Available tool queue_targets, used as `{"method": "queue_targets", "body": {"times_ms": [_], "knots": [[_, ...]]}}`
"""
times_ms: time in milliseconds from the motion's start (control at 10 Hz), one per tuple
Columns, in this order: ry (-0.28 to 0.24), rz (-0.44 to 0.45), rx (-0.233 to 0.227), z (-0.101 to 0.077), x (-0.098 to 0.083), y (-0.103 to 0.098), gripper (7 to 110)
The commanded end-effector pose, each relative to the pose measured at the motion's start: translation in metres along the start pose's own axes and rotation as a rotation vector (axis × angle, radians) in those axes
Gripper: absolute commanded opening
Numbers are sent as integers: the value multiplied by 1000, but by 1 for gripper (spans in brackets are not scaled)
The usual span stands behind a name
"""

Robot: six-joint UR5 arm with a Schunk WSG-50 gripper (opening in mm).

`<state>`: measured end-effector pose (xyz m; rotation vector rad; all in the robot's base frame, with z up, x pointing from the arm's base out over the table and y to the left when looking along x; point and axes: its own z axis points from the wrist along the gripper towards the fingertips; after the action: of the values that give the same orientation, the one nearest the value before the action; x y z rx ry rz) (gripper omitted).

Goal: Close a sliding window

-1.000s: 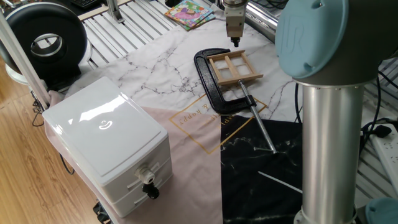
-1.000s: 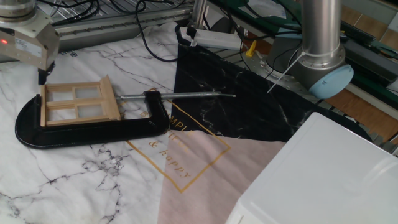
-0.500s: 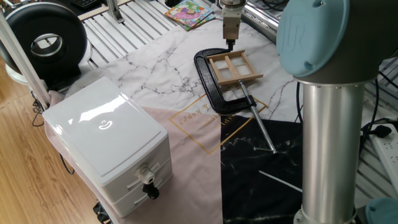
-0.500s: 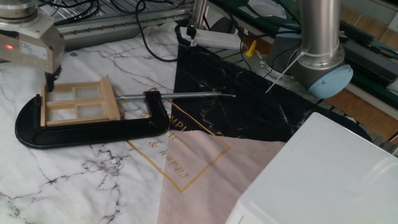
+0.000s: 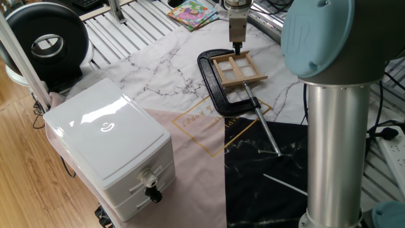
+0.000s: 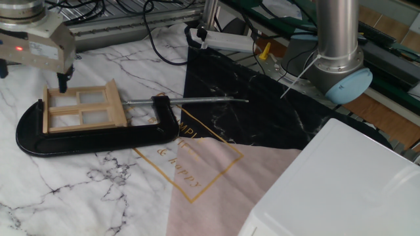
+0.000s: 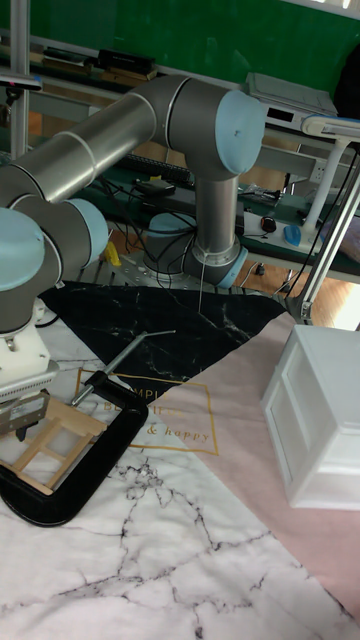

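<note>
The sliding window (image 5: 238,68) is a small light-wood frame with panes, lying flat and held in the jaws of a black C-clamp (image 5: 214,88). In the other fixed view the sliding window (image 6: 82,107) lies at the left, and my gripper (image 6: 63,85) points down at its far rail, above the left pane. I cannot tell whether the tip touches the wood. My gripper (image 5: 238,46) is partly open with nothing held. In the tall fixed view the gripper (image 7: 21,430) hangs over the window (image 7: 50,447) at the lower left.
The clamp's long screw rod (image 6: 197,100) reaches right over the black marble mat. A white drawer box (image 5: 111,145) stands at the front left, with a black round fan (image 5: 44,41) behind it. The arm's base column (image 5: 332,152) rises on the right. A colourful booklet (image 5: 192,12) lies at the back.
The gripper has shifted along the window's far rail, rightwards in the other fixed view, and sits a little lower. The window and the clamp have not visibly moved.
</note>
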<state>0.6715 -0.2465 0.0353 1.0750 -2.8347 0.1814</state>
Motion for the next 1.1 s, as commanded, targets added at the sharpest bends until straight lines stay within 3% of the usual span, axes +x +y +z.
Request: {"method": "queue_targets", "body": {"times_ms": [0,100,300,400,500,600,800,1000], "knots": [[-42,-59,125,-2,-12,-35,44],[-69,-94,203,-6,-20,-53,44],[-122,-149,240,-9,-35,-61,44],[-160,-143,212,-9,-43,-53,44],[-172,-155,225,-10,-47,-56,44],[-181,-150,191,-9,-48,-48,44],[-120,-114,168,-5,-32,-44,44],[-78,-111,114,-3,-21,-31,44]]}}
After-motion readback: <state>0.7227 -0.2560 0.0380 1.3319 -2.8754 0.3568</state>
